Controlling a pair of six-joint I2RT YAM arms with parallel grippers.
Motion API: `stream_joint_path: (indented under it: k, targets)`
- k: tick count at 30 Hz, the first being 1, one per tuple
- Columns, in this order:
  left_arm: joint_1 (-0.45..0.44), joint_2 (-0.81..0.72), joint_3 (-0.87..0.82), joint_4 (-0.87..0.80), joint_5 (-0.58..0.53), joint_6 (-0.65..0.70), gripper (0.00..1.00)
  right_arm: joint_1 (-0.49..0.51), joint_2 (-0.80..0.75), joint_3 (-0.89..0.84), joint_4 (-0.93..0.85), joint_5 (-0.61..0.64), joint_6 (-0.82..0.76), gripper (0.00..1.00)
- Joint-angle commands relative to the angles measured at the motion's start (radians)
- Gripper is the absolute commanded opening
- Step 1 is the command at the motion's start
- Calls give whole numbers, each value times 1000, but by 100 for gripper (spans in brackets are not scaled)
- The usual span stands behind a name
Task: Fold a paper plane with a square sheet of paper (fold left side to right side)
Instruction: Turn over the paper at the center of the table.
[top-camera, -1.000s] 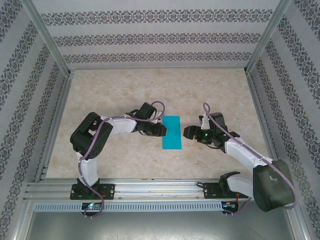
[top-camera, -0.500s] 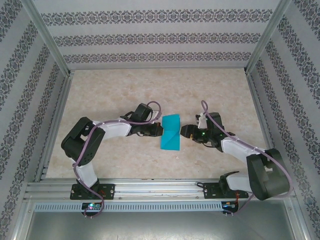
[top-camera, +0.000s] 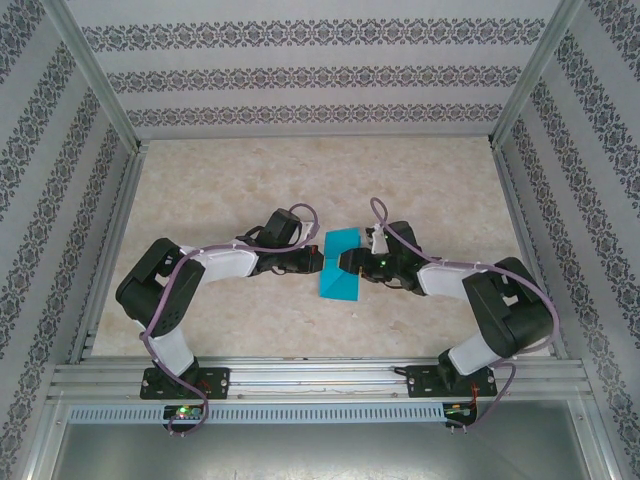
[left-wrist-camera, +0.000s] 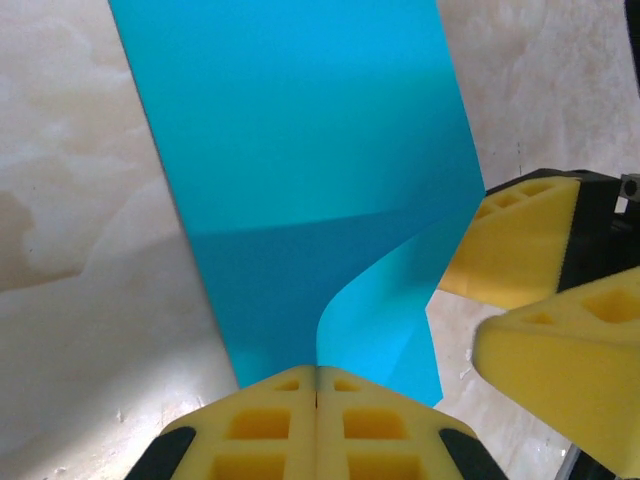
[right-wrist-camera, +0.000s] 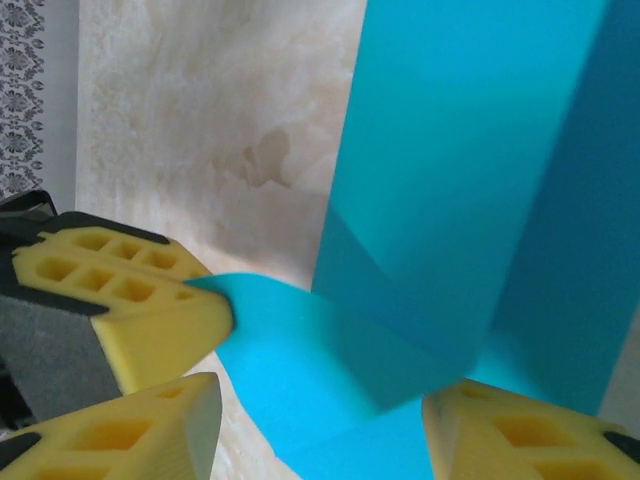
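The square sheet of paper (top-camera: 338, 282) is teal-blue and lies as a narrow folded strip at the table's middle. My left gripper (top-camera: 320, 262) is shut on its left edge. In the left wrist view the yellow pads (left-wrist-camera: 316, 385) pinch a raised, curling flap of the paper (left-wrist-camera: 300, 150). From the right, my right gripper (top-camera: 346, 262) meets the sheet and stands open. Its fingers (right-wrist-camera: 165, 425) straddle the lifted corner of the paper (right-wrist-camera: 450, 180) without closing on it. The left gripper's finger (right-wrist-camera: 120, 295) holds that corner's tip.
The beige marbled table (top-camera: 250, 180) is walled by patterned panels on three sides. An aluminium rail (top-camera: 320, 378) with both arm bases runs along the near edge. The two grippers nearly touch over the paper.
My right gripper has moved left up to the paper, its jaws narrowing. The left gripper has shut on the sheet's left edge and lifted it into a flap.
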Motion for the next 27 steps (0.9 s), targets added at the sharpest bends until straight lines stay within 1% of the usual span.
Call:
stream_joint_path:
  k: [1, 3, 5, 7, 10, 12, 15, 20, 22, 23, 25, 27]
  targets:
    - [9, -15, -9, 32, -24, -6, 3, 17, 42, 40, 60, 23, 4, 51]
    - [9, -12, -7, 26, -30, -3, 4, 21, 55, 44, 71, 38, 2, 48]
    - [9, -6, -6, 22, -35, -2, 8, 24, 58, 46, 72, 49, -4, 43]
    - [9, -2, -5, 20, -39, -1, 16, 26, 62, 49, 72, 52, -10, 36]
    - [10, -22, -10, 9, -60, 8, 32, 26, 58, 50, 68, 60, -21, 20]
    - [16, -62, -27, 12, -79, 12, 40, 24, 48, 51, 66, 64, -25, 10]
    - [32, -145, -60, 13, -102, 14, 50, 15, 20, 57, 67, 53, -30, 0]
    - [62, -339, -132, 10, -173, 4, 64, -14, -90, 65, 71, 25, -58, 0]
    - [78, -433, -166, 20, -188, -4, 71, -33, -156, 64, 77, -1, -71, 0]
    - [86, -474, -180, 30, -189, -8, 75, -42, -188, 63, 84, -16, -74, 0]
    - [104, -564, -208, 53, -182, -24, 85, -60, -261, 60, 110, -54, -81, 0]
    - [129, -637, -224, 76, -149, -50, 93, -76, -339, 55, 142, -84, -83, 0]
